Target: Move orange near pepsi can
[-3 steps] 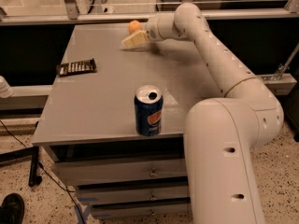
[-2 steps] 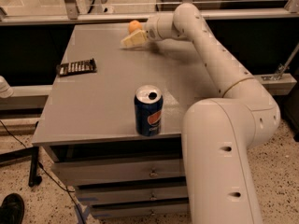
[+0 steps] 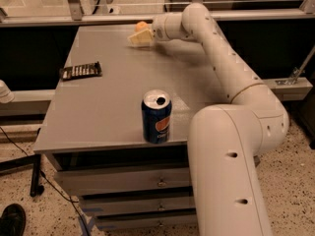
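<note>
The cream gripper point(image 3: 139, 37) sits at the grey bench's point(image 3: 113, 92) far edge, by the plain orange point(image 3: 141, 26). The pepsi can point(image 3: 156, 117) is dark blue with a red-white-blue logo and silver top. The snack bar point(image 3: 80, 71) is dark and striped.

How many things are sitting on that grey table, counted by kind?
Fruit: 1, the orange, at the far edge, right by the gripper.
Drink cans: 1, the pepsi can, upright near the front edge.
Snack bars: 1, the dark snack bar, flat on the left side.
Total: 3 things on the table.
</note>
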You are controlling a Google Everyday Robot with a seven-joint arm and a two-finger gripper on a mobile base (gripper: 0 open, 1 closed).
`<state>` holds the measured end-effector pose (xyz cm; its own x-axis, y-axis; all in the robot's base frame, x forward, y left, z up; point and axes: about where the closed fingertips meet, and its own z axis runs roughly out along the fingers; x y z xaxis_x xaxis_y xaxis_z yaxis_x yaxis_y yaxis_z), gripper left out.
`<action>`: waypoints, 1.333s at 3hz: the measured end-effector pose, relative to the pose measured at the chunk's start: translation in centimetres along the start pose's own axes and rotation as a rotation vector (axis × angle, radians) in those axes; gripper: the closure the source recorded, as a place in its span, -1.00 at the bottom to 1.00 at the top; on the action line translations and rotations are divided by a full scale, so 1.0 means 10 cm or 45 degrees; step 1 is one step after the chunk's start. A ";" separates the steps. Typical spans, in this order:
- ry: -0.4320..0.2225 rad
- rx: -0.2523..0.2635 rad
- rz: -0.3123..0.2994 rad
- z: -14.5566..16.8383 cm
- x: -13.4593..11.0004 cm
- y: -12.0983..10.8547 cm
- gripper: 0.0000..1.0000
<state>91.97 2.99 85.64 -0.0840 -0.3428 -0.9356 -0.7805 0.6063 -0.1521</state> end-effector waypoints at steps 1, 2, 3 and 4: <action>0.006 0.002 0.006 0.01 0.02 -0.01 -0.19; 0.020 0.004 0.010 -0.01 0.04 -0.02 0.28; 0.020 0.003 -0.009 -0.14 -0.03 -0.01 0.74; 0.002 -0.012 -0.064 -0.56 -0.24 0.12 1.00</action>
<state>87.79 0.58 89.51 -0.0451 -0.3737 -0.9264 -0.7898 0.5812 -0.1960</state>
